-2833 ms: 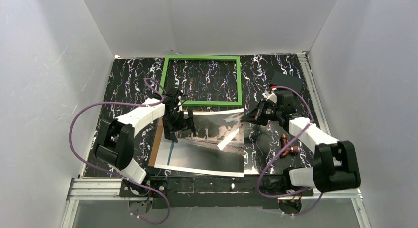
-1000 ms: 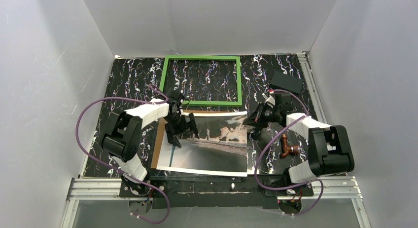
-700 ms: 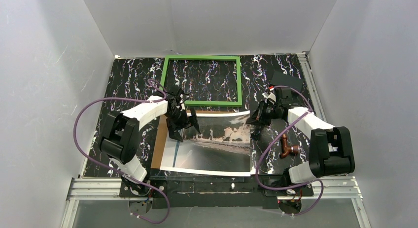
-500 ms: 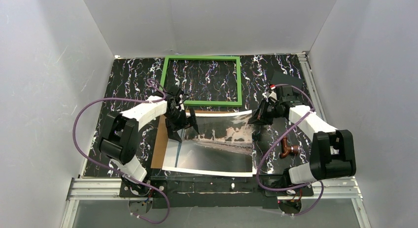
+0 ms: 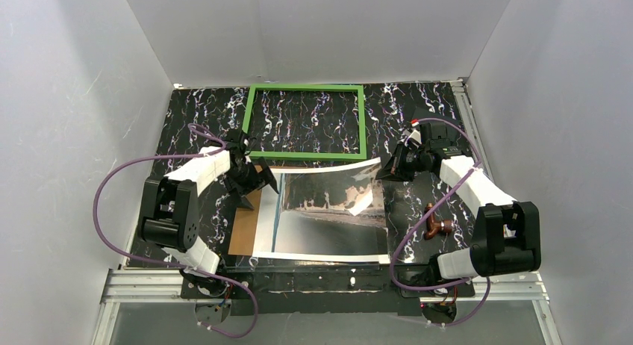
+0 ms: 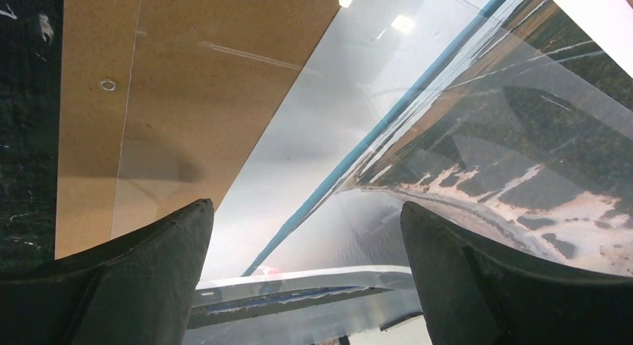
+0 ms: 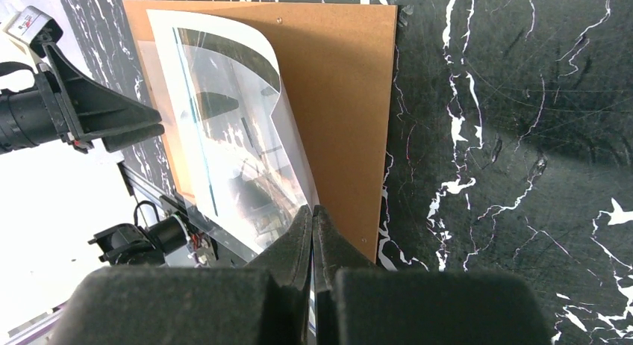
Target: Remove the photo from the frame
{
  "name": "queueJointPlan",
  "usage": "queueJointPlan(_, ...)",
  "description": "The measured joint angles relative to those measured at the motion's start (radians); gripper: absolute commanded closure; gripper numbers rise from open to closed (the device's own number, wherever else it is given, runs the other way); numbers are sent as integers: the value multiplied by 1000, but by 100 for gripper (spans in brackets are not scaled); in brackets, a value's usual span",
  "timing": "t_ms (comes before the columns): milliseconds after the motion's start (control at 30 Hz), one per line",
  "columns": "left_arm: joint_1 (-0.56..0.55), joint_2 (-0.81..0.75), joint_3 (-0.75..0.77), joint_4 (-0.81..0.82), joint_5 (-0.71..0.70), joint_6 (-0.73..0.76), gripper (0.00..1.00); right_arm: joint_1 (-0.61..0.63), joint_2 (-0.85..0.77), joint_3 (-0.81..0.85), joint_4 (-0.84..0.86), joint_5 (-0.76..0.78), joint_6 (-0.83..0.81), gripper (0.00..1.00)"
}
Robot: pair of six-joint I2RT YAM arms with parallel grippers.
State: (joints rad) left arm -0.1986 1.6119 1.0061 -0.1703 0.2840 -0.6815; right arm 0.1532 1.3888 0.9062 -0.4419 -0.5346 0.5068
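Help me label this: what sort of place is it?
Probably a robot test cell: white walls around a black marbled table, left arm and right arm at an aluminium rail.

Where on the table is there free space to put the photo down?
Bare table lies left of the frame. A smaller patch lies right of the frame. The middle is crowded with the photo and the brown board. A copper fitting lies at the right.

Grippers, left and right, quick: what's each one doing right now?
Left gripper: jaws open, holding nothing.
Right gripper: jaws shut on the edge of the large white-bordered photo print.
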Motion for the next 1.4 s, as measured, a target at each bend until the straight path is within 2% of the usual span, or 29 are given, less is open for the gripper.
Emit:
queueJointPlan(300,14,13,-3,1,-45,21,2,12,0,-5,12,-8,12,99)
queueJointPlan(500,23,56,-3,-3,-60,27,2,67,-1,-6,25,6,24,99)
queueJointPlan(667,27,77,15,-25,-64,31,2,81,-12,34,-57,78,10,99)
queueJointPlan(933,39,88,23,-42,-67,34,2,43,-132,216,-280,241,-76,99)
queueJointPlan(1133,43,98,29,-51,-67,35,2,0,-222,354,-428,309,-139,99)
queueJointPlan(1400,43,96,30,-52,-63,39,2,-3,-251,806,-663,302,-182,99)
